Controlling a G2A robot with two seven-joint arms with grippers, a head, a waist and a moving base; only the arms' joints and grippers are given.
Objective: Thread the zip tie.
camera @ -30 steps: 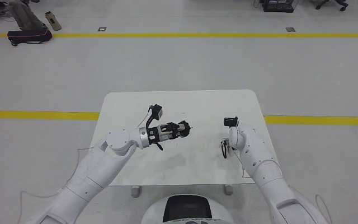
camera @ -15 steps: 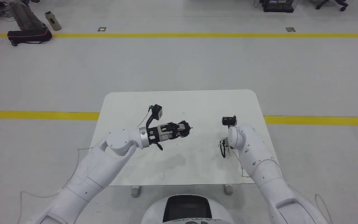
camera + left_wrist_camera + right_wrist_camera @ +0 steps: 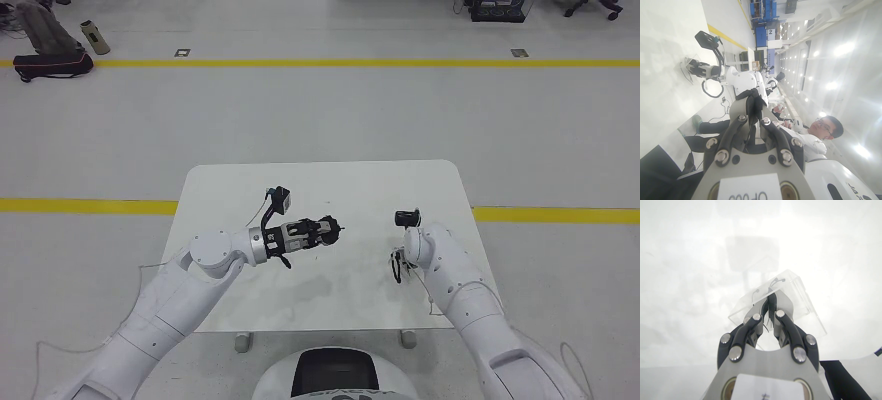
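My right gripper [image 3: 770, 298] points down at the white table [image 3: 330, 185], shut on a thin black zip tie [image 3: 767, 327] whose ends curl past the fingertips. A clear plastic piece [image 3: 800, 298] lies right under those fingertips. In the top view this gripper [image 3: 398, 266] is at the table's right side. My left gripper [image 3: 753, 103] is held level above the table's middle [image 3: 332, 228], pointing toward the right arm. It is shut on a black zip tie [image 3: 749, 130] that runs back between its fingers. The left wrist view also shows the right gripper [image 3: 685, 65] farther off.
The table's right edge [image 3: 470, 230] runs close to the right arm. Bare tabletop lies between the two grippers and toward the far edge. A yellow floor line [image 3: 90, 206] passes behind the table.
The right arm has shifted slightly toward the table's middle. The left arm has kept still.
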